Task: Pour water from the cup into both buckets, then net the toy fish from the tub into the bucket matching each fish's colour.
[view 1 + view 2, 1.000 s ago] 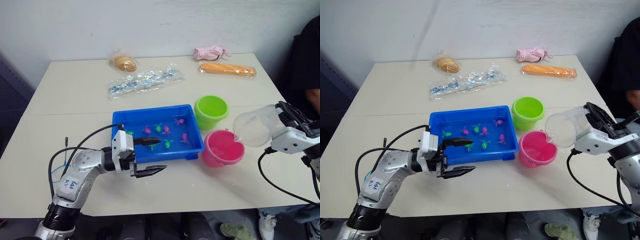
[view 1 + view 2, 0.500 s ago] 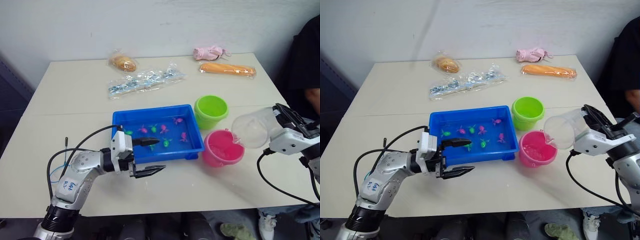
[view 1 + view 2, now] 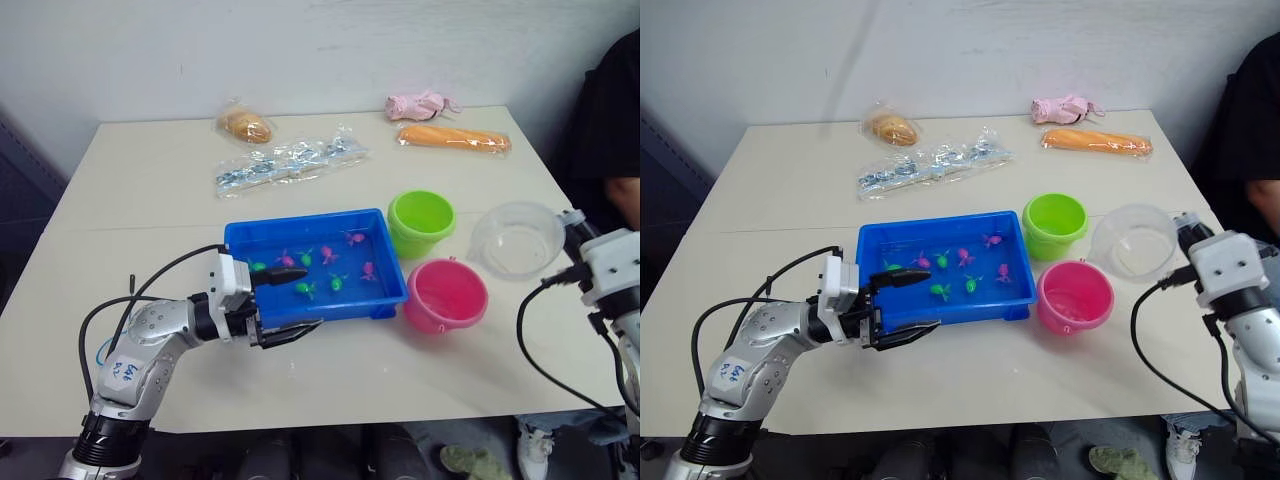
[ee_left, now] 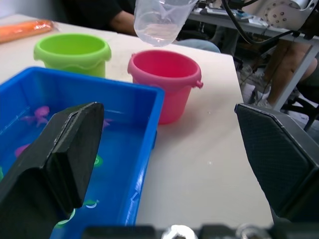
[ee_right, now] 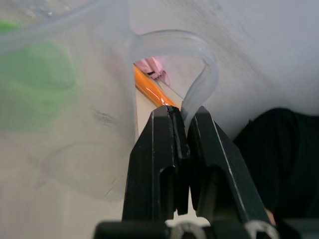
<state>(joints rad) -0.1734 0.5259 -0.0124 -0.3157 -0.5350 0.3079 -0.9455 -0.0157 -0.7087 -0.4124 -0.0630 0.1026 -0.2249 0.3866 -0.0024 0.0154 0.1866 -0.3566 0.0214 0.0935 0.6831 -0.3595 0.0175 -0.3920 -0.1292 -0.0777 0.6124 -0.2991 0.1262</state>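
Two buckets stand right of the tub: green bucket farther back, pink bucket nearer, close together. Tub: blue, holds water and several toy fish, pink and green, loose in it. Cup: clear, upright, mouth up, held above the table right of both buckets. Right gripper: fingers pinched narrow on the cup's handle. Left gripper: fingers spread wide, holding nothing, one over the tub's near left corner, one outside its front wall. Back of table: bagged items, an orange packet.
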